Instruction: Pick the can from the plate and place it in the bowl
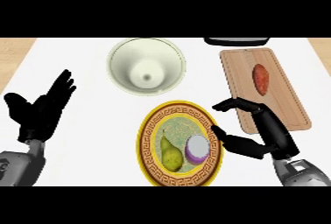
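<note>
The right robot hand (pixel 271 140) is hovering at the right rim of the plate (pixel 147 135), with fingers and thumb spread apart and gripping nothing. The can (pixel 197 146) is standing upright on the plate's right half, just beside a pear (pixel 169 153). I judge the pear to be the chief risk: a closing thumb may be pushing the can sideways into it, tipping one or both. A low carry could also be clipping the rim of the bowl (pixel 123 54), which is waiting beyond the plate. The left robot hand (pixel 42 109) is resting open at the left. The white bench (pixel 84 166) is also carrying a cutting board (pixel 284 100) with a sweet potato (pixel 261 78).
</note>
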You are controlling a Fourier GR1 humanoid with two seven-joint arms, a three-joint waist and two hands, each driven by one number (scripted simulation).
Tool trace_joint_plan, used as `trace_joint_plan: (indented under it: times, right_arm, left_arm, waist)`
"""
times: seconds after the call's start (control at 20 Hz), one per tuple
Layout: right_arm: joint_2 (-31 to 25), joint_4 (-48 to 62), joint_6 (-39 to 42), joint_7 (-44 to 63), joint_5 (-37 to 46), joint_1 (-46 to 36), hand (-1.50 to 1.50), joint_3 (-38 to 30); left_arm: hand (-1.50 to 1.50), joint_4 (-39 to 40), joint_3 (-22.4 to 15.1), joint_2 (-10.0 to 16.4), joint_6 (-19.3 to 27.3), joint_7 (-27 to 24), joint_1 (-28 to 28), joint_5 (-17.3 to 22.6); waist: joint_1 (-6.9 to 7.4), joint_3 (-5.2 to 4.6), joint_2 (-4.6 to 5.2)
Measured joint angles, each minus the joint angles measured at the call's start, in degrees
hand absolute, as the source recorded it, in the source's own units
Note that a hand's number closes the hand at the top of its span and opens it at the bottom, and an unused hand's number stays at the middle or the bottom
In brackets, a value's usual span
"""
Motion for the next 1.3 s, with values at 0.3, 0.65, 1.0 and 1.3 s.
trace_joint_plan:
  times: [0.3, 0.65, 1.0, 1.3]
  right_arm:
    - [6.2, -1.3, -3.1, -10.6, 7.7, 5.8, -1.50, 10.0]
    - [1.5, -13.6, -1.2, 3.7, 18.7, 4.3, -1.50, 12.0]
    - [-0.9, -20.4, 12.7, 28.1, 23.1, -5.3, -1.50, 15.2]
    - [5.4, -19.9, 25.0, 46.5, 20.3, -15.9, -1.50, 18.4]
  left_arm:
    - [0.00, 0.7, -0.3, 0.3, -5.2, 1.4, -1.4, 1.2]
    - [0.00, -0.6, 1.0, 0.9, -8.2, 2.1, -0.3, 1.8]
    - [0.00, -0.4, 1.5, 0.9, -9.2, 2.5, -0.8, 1.7]
    - [0.00, -0.8, 1.4, -0.3, -8.9, 2.9, -1.3, 0.6]
  waist:
    - [-0.74, 0.26, 0.14]
    - [-1.11, 0.19, -0.11]
    - [-0.60, 0.09, -0.10]
    - [-0.26, 0.15, 0.02]
